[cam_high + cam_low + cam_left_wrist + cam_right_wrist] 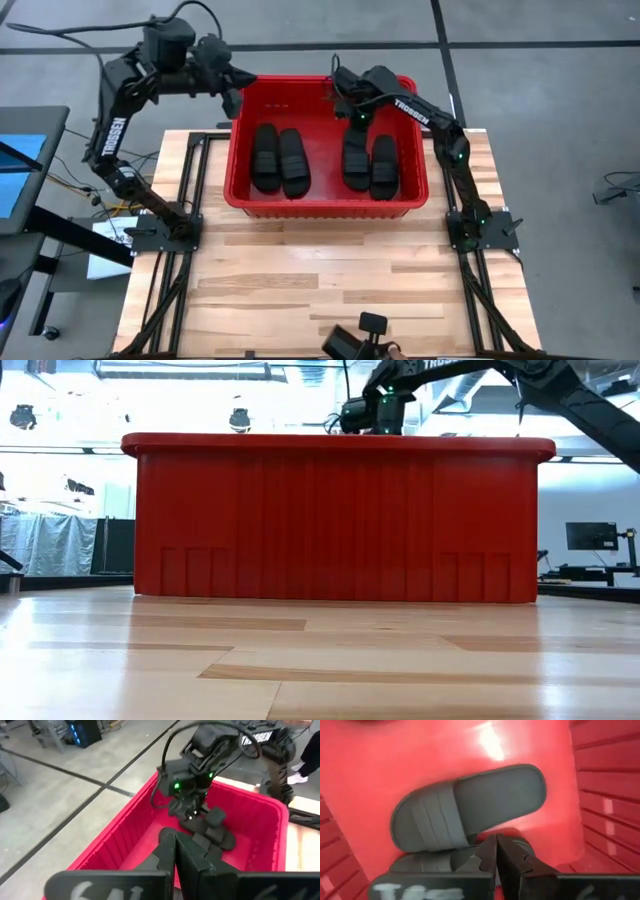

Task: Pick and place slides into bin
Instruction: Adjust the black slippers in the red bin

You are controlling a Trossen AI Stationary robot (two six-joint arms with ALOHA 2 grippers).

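Four black slides [265, 158] [293, 162] [357, 158] [385, 166] inside the red bin [325, 208], in two pairs on its floor: one pair side by side toward the left wall, the other side by side toward the right wall, the pairs apart with bare red floor between. Bin at the far edge of the wooden counter [320, 280], partly overhanging it; in the low view only the bin's near wall [335, 520] visible, contents hidden. Right gripper [357, 110] above the far right part of the bin, over the right pair, fingers [492, 855] pressed together with nothing between them; below it in the right wrist view a slide [465, 810] flat on the red floor, a second one partly hidden just under the fingertips. Left gripper [236, 100] at the bin's far left corner, well above the rim, fingers [175, 855] closed and empty, apparently clear of the slides, though depth hard to judge from that view. Small dark device [358, 338] at the counter's near edge.
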